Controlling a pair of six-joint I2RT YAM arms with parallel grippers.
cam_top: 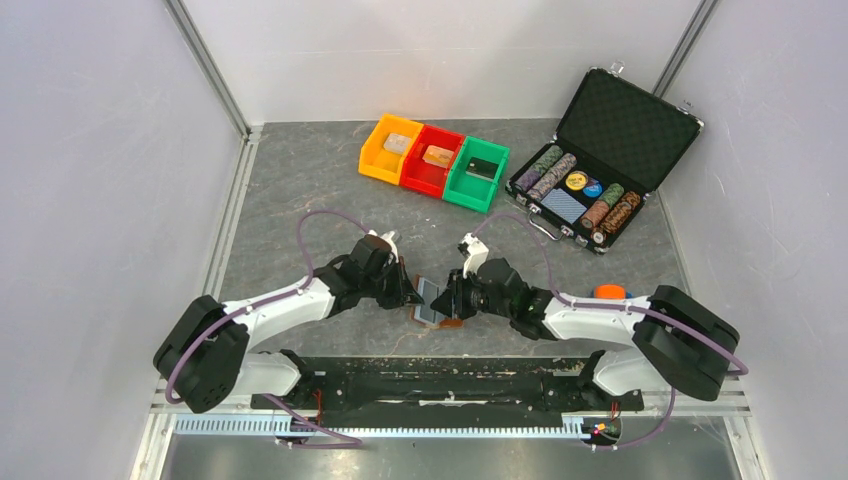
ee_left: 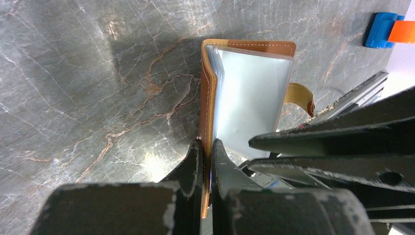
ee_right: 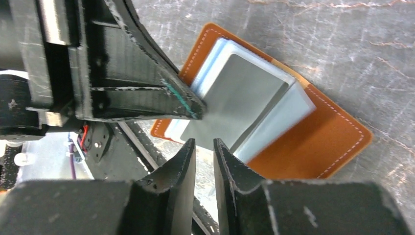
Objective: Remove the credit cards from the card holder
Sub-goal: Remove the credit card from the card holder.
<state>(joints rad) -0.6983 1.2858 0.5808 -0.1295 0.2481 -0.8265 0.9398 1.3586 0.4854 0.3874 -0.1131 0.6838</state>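
Note:
The brown leather card holder (cam_top: 432, 303) lies open between my two grippers near the table's front edge. In the left wrist view my left gripper (ee_left: 208, 147) is shut on the edge of its brown cover (ee_left: 205, 98); the pale blue-grey pockets (ee_left: 249, 107) and snap tab (ee_left: 301, 95) show beyond. In the right wrist view a flat grey card (ee_right: 235, 98) lies inside the pockets (ee_right: 288, 110), over the brown cover (ee_right: 318, 142). My right gripper (ee_right: 204, 144) is just short of the card's near edge, jaws a narrow gap apart, nothing between them.
Orange (cam_top: 388, 147), red (cam_top: 434, 159) and green (cam_top: 478, 173) bins stand at the back centre. An open black chip case (cam_top: 600, 160) stands at the back right. A blue and orange object (cam_top: 610, 292) sits by the right arm. A black base rail (cam_top: 430, 378) runs along the near edge.

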